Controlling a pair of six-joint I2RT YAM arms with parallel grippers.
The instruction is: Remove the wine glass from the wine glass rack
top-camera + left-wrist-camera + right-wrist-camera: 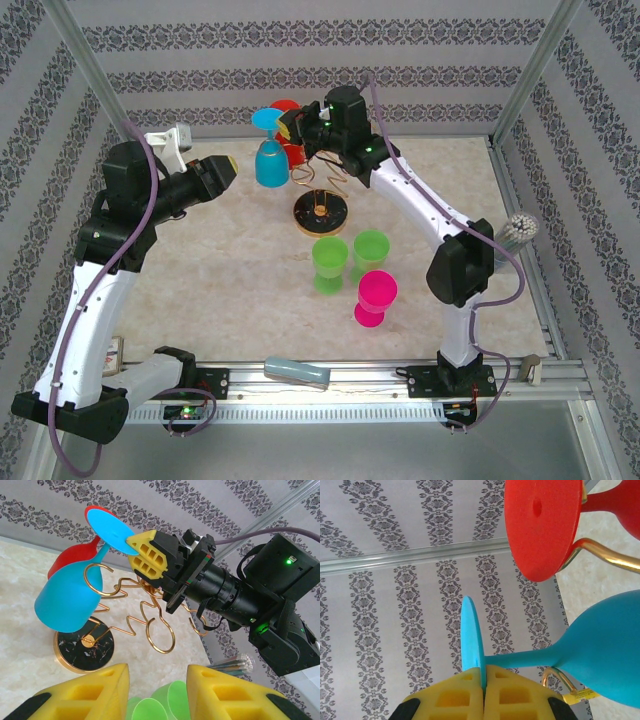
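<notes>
The gold wire wine glass rack (320,213) stands on its round black base (85,647) at the table's far middle. A blue wine glass (270,163) hangs upside down, its stem in a loop (95,580), with a red wine glass (70,560) behind it. My right gripper (484,682) is shut on the rim of the blue glass's foot (472,640), seen from the left wrist at the right gripper (142,555). My left gripper (157,690) hovers open to the left of the rack, nothing between its fingers, and shows from above as the left gripper (228,170).
Two green cups (330,262) and a pink cup (375,298) stand in front of the rack. A grey-blue cylinder (297,372) lies at the near edge. A bundle of straws (518,228) stands at the right side. Patterned walls close the back and sides.
</notes>
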